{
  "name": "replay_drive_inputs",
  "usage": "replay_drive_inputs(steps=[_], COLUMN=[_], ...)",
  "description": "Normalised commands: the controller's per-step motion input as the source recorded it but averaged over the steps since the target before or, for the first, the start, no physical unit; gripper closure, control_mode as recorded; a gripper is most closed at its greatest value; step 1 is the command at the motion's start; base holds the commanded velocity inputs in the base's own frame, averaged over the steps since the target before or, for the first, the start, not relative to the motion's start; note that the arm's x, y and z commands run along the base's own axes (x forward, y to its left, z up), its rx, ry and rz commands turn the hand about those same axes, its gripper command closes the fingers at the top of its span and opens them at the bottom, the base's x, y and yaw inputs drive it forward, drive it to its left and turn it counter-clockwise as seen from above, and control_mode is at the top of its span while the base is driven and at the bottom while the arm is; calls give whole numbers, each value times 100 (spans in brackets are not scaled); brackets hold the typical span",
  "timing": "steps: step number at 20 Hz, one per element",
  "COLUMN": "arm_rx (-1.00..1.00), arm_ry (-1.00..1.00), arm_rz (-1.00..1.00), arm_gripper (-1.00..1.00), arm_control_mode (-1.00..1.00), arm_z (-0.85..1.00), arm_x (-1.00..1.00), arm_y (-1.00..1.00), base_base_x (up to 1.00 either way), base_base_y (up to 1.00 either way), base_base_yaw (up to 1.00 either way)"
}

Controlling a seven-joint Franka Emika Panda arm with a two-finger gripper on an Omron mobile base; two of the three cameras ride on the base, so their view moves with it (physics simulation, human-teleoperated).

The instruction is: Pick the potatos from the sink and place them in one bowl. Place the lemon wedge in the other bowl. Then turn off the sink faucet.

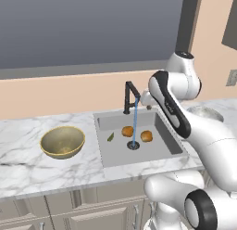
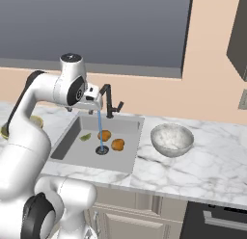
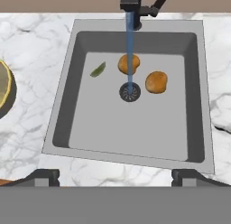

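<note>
Flanking sink [image 3: 135,142]: gold bowl [image 1: 62,142], silver bowl [image 2: 172,139]

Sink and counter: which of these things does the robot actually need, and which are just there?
Needed:
potatoes
lemon wedge
sink
silver bowl
gold bowl
faucet, running

Just there:
window
cabinets

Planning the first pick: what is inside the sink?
In the sink: two potatoes, a lemon wedge, and water running onto the drain. Nothing there looks covered.
</note>
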Motion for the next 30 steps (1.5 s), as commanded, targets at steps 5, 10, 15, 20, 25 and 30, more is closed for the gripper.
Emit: replay_drive_inputs(steps=[5,10,15,20,25,30], arm_rx=[4,7,1,0,-3,-4], arm_ry=[-1,0,0,9,12,5], arm_rz=[-8,-15,-2,-1,-1,0], arm_gripper=[-100,-100,-100,-100,-100,-100], arm_control_mode=[-100,-100,-100,-100,-100,-100], arm_z=[-1,0,-3,-24,-28,-26], arm_x=[-21,-29,-12,0,0,0], arm_y=[-34,-58,-9,0,0,0], base_base_x=[0,0,0,0,0,0], base_base_y=[0,0,0,0,0,0], base_base_yaw=[0,0,0,0,0,0])
